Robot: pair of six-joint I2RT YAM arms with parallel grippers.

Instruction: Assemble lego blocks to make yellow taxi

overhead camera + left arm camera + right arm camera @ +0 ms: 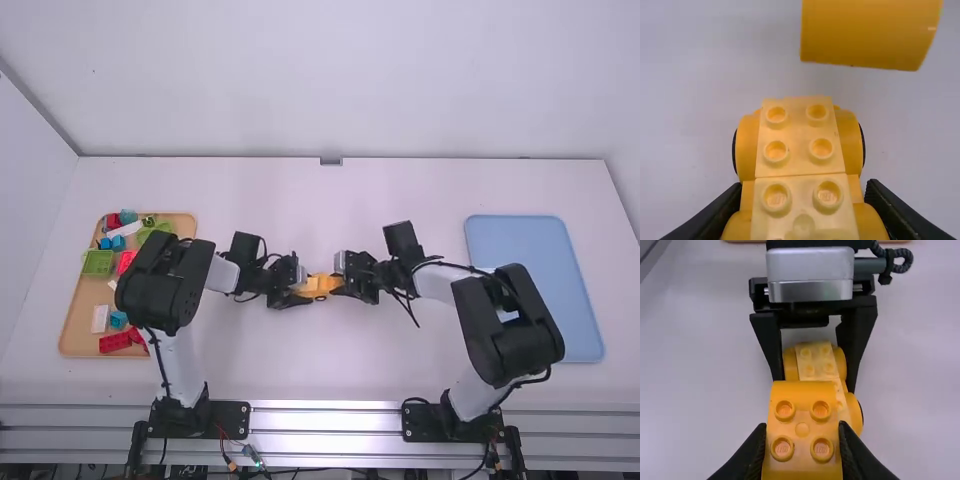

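Near the middle of the table, my left gripper (pixel 298 292) and my right gripper (pixel 341 282) face each other, with yellow pieces (pixel 320 286) between them. In the left wrist view, my left gripper (pixel 802 207) is shut on the sides of a yellow car base (pixel 800 157) with pale studded plates, rounded fenders and black wheel edges. A plain yellow block (pixel 865 32) stands beyond its far end. The right wrist view shows my right gripper (pixel 802 447) shut on that block (pixel 802 432), four studs facing the camera. It overlaps part of the base (pixel 815 360); contact cannot be told.
At the left, a wooden tray (pixel 73 310) holds green, red, blue and white pieces, with the left arm over its right side. A light blue tray (pixel 530 250) lies at the right, partly behind the right arm. A wall rises at the table's far edge.
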